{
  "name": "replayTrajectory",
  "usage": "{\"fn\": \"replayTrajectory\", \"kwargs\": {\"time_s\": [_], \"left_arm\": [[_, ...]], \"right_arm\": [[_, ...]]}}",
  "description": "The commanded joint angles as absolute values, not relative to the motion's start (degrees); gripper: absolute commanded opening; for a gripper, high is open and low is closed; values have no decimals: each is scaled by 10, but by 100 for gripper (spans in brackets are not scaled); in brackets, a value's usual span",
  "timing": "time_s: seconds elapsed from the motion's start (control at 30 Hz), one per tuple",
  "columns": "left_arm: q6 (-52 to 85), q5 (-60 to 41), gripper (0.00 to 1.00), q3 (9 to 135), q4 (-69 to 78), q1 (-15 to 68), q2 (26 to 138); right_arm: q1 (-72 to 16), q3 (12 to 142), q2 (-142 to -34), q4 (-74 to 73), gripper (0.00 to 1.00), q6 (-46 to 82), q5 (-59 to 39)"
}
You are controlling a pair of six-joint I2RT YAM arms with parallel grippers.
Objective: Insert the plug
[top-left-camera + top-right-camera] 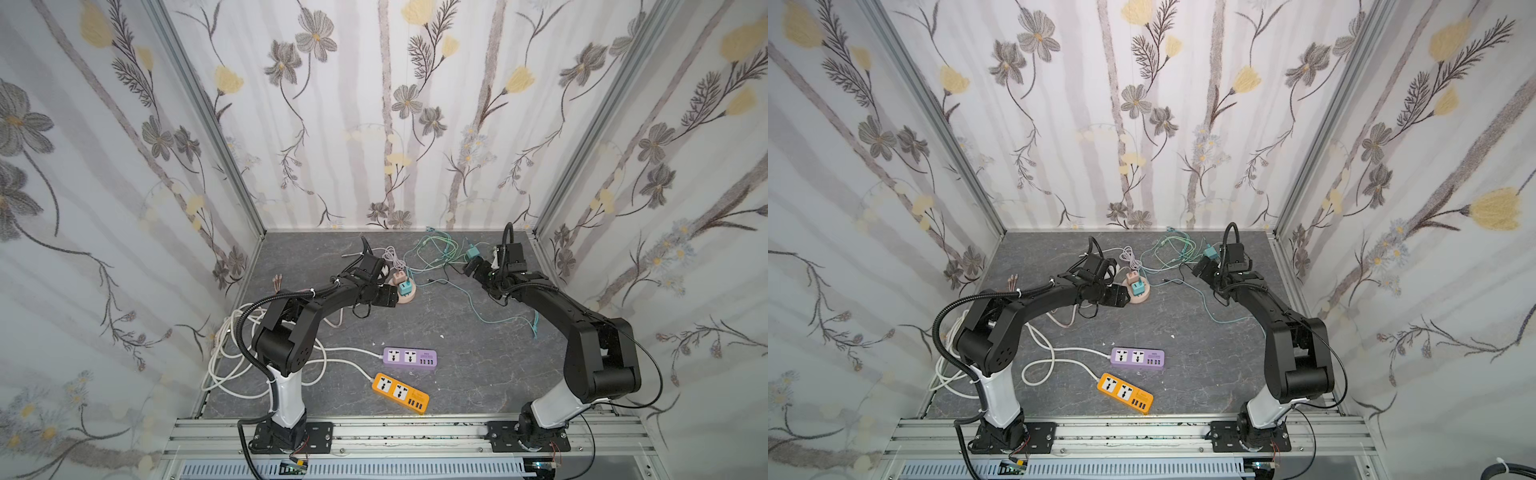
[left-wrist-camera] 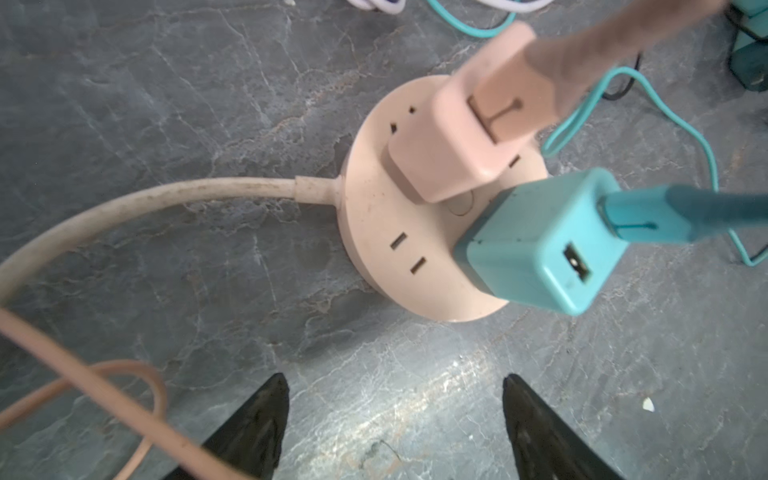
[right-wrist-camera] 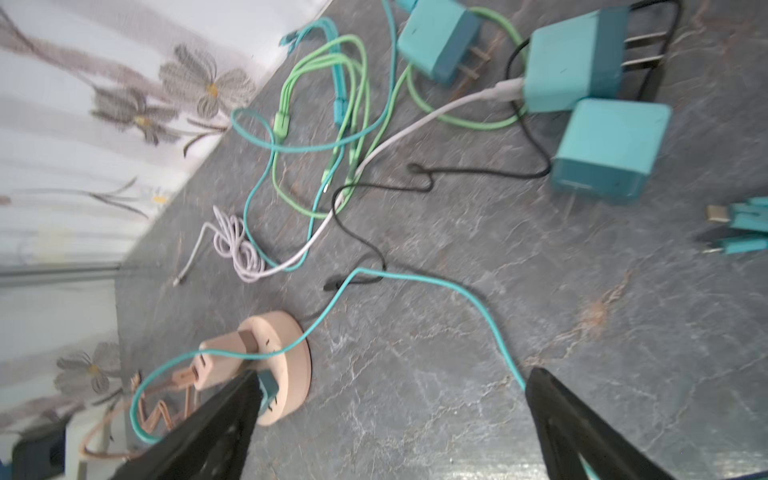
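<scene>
Grey marble tabletop (image 2: pixel 166 104): we see our left pincer (image 2: pixel 395 378) spread, empty. Just ahead the teal plug (image 2: pixel 540 241) stands on the round socket (image 2: pixel 374 216), beside a pink charger (image 2: pixel 449 145). Right pincer (image 3: pixel 392 374) spread wide; tangled cables (image 3: pixel 332 104) beyond.

Teal cube plug (image 2: pixel 540 241), standing upright in round pink socket (image 2: pixel 374 237), teal cable leaving its top face, just ahead of left gripper (image 2: pixel 395 378), untouched by fingertips.

Nothing legible; print on the purple power strip (image 1: pixel 409 357) is too small.
</scene>
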State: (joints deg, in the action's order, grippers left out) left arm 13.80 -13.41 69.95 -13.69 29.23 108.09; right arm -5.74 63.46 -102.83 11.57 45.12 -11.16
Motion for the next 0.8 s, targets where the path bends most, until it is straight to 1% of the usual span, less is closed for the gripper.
{"fn": "replayTrajectory", "kwargs": {"time_s": [0.0,0.1,0.23,0.4,0.63,0.73,0.77], "left_arm": [[161,-141,85,684,-124,295,1067],[180,-135,88,669,-107,295,1055],[198,-131,92,652,-89,295,1037],[207,-127,100,628,-69,296,1005],[216,-102,100,597,-65,296,946],[216,-99,100,581,-67,304,923],[209,-87,100,574,-71,312,914]], "right_arm": [[-23,636,-1060,65,99,554,-171],[-11,640,-1085,10,99,609,-178],[-12,655,-1113,-27,99,662,-183],[-12,650,-1149,-87,99,736,-158],[-16,657,-1203,-167,99,817,-149],[-17,663,-1221,-195,96,825,-131],[-17,665,-1223,-199,93,822,-119]]}}
